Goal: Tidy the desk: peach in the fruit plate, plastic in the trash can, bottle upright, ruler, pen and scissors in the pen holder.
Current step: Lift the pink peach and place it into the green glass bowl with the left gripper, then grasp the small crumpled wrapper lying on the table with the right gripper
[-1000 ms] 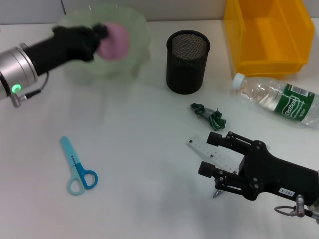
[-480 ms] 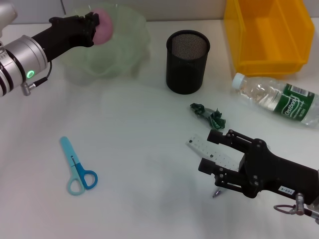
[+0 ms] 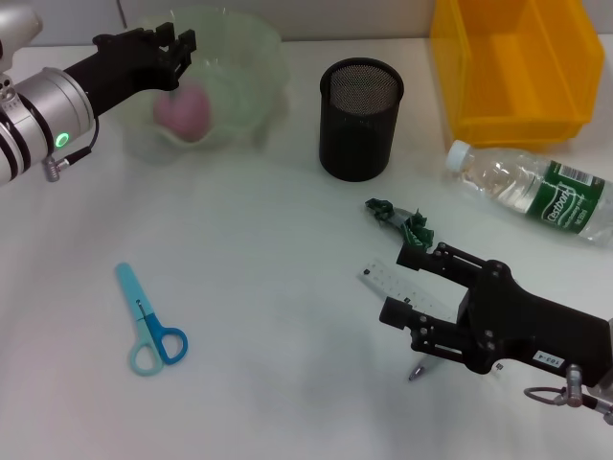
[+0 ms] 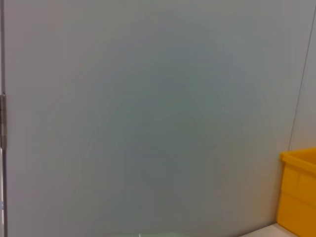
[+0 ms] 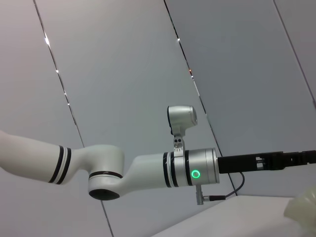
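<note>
With its jaws released above the far-left fruit plate (image 3: 251, 57), the left gripper (image 3: 177, 43) is empty; the peach (image 3: 185, 107) lies inside the plate. Scissors (image 3: 148, 321) lie near-left on the tabletop (image 3: 268, 249). Pen holder (image 3: 360, 117) stands far centre. Right gripper (image 3: 412, 287), jaws spread, is held well above the ruler (image 3: 383, 281), likely to grasp it. Bottle (image 3: 532, 192) lies sideways, right.

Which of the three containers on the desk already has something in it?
The fruit plate, far left: the pink peach lies in it. The mesh pen holder and yellow bin look empty.
</note>
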Motion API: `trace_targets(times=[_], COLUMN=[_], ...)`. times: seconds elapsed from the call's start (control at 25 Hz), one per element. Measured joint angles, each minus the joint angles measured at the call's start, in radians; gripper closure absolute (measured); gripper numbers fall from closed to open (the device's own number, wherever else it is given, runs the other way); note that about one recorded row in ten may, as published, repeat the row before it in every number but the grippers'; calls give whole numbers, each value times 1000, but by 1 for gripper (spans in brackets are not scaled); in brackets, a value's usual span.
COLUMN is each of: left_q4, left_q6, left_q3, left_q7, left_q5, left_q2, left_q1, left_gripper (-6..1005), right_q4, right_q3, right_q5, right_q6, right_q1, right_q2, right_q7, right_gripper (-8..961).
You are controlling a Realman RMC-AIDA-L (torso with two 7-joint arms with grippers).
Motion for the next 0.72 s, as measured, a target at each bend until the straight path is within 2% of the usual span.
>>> trace_targets(times=[0.32,0.44,0.56,0.72], left_q4=[0,8,39,112], left_q6=[53,165,344,571], left_q3=[11,11,13,14], left_q7=[-10,-16,-14,-17], left_q5=[-2,-1,7,17], left_q2=[1,6,12,20], left_q1=[18,40,87,189], left_gripper=[648,608,567,555], right_q4=[0,0,0,0], right_q3=[0,0,1,2], right_q5=[2,12,16,31], right_q6=[11,11,11,11], right_q1=[8,10,10,3], right_q2=[0,0,-1,-2], right_q7=[0,0,8,10], right_gripper=[193,194,194,193])
